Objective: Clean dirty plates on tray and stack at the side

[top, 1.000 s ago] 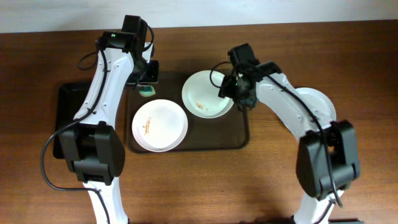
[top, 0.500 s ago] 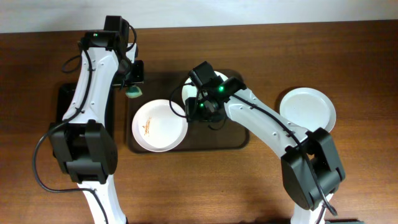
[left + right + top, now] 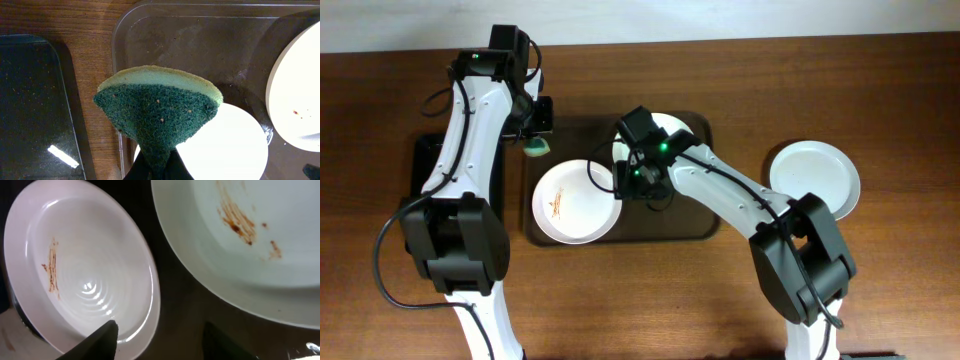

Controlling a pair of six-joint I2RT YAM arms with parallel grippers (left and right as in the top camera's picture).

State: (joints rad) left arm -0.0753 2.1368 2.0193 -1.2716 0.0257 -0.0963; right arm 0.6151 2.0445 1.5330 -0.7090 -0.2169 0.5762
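Judged step: gripping a smeared plate for wiping; the right gripper, partly open and empty, hangs over the 3 o'clock rim of the near plate on the tray; the left gripper is clamped on the sponge at the tray's 10 o'clock. The next move must catch that rim clear of the far plate just beside; free table lies at 3 o'clock, by the clean plate.

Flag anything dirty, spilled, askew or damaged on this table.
The front-left round white plate and the rear round white plate on the dark brown rectangular tray carry orange-brown smears. The third white plate, off the tray to the right, looks clean. Nothing seems spilled, tipped or broken.
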